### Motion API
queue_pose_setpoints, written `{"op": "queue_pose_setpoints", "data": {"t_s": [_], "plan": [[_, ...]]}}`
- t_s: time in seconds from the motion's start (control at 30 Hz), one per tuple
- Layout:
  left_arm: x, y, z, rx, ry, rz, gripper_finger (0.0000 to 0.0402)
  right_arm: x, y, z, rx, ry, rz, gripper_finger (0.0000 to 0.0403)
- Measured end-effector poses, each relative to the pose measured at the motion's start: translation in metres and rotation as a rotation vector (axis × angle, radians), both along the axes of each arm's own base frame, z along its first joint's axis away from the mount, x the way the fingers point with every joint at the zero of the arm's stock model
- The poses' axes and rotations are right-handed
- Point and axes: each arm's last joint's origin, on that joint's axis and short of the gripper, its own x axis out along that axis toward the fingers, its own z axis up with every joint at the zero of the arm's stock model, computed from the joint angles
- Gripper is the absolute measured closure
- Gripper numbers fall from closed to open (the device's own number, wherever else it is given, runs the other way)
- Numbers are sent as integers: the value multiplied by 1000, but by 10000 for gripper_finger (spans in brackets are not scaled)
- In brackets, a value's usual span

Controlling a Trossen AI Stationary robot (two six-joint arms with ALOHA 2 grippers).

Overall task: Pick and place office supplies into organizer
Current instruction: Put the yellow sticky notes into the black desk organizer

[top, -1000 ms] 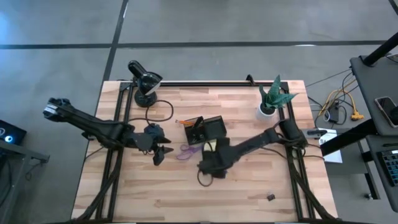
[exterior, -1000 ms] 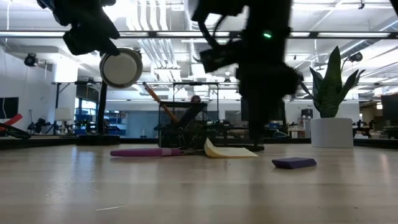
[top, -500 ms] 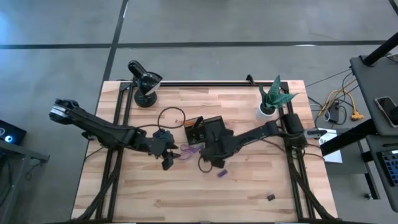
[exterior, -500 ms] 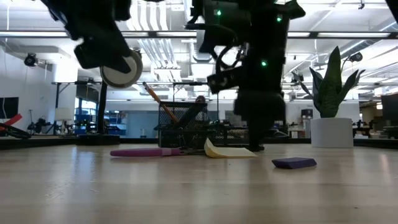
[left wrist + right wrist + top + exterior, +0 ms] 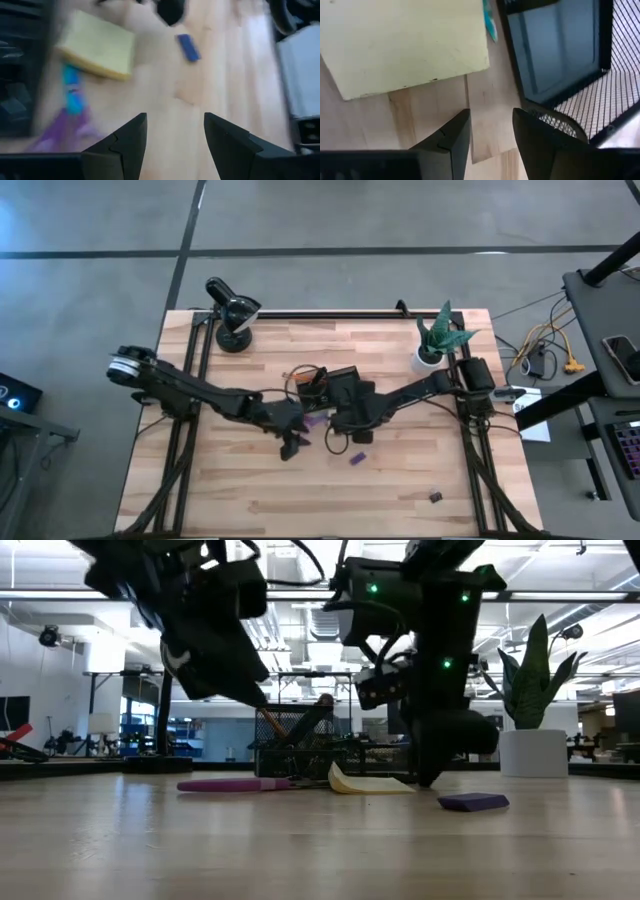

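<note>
The bench (image 5: 400, 490) carries the organizer (image 5: 335, 385) at its middle, so both arms reach inward. Pad (image 5: 400, 40), scissors (image 5: 235, 784) and block (image 5: 357, 459) lie loose beside it, none yet stowed. Left fingers (image 5: 172, 145) hover empty, part-open, near the scissors. Right fingers (image 5: 490, 142) hang part-open, empty, between pad and organizer.
</note>
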Motion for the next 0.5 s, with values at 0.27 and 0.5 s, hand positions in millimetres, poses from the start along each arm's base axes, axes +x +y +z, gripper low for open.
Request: {"op": "queue_pose_setpoints", "data": {"t_s": [0.27, 0.5], "plan": [[21, 0, -25, -53, -34, -20, 221, 11, 1, 0, -2, -50, 154, 263], [26, 10, -41, -65, 26, 26, 221, 17, 0, 2, 16, -91, 207, 266]]}}
